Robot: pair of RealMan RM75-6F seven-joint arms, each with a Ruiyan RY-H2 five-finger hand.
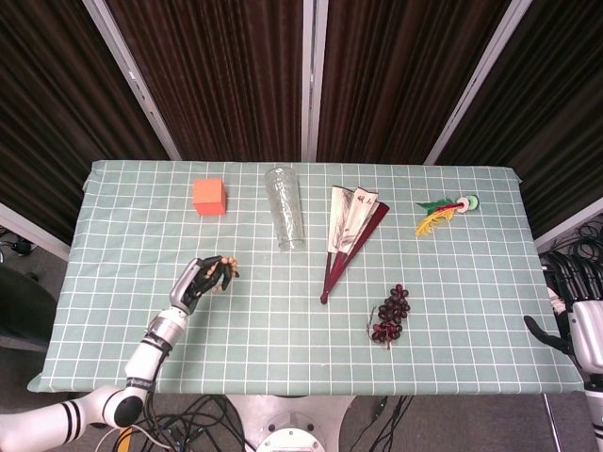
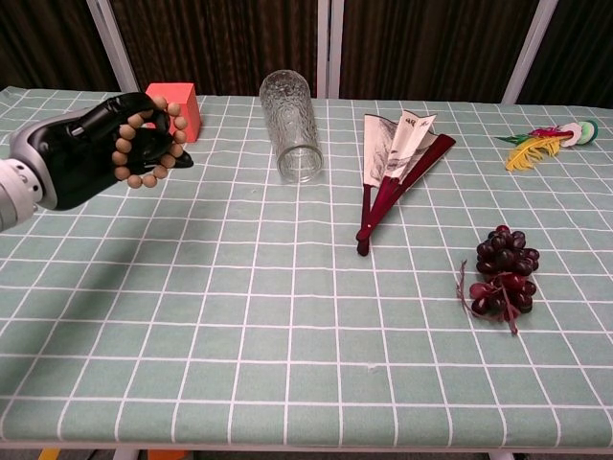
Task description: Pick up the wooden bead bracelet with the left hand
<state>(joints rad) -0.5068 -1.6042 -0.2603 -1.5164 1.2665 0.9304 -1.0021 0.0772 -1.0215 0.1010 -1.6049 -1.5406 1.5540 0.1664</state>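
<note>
Left hand raised with the bracelet, right hand idle off the table's end.

The left hand is lifted above the table, its dark fingers curled through the bracelet, forearm reaching in from the table's near left corner. The right hand hangs just beyond the table's right edge near its front corner, holding nothing, its fingers spread and pointing level toward the back.
</note>
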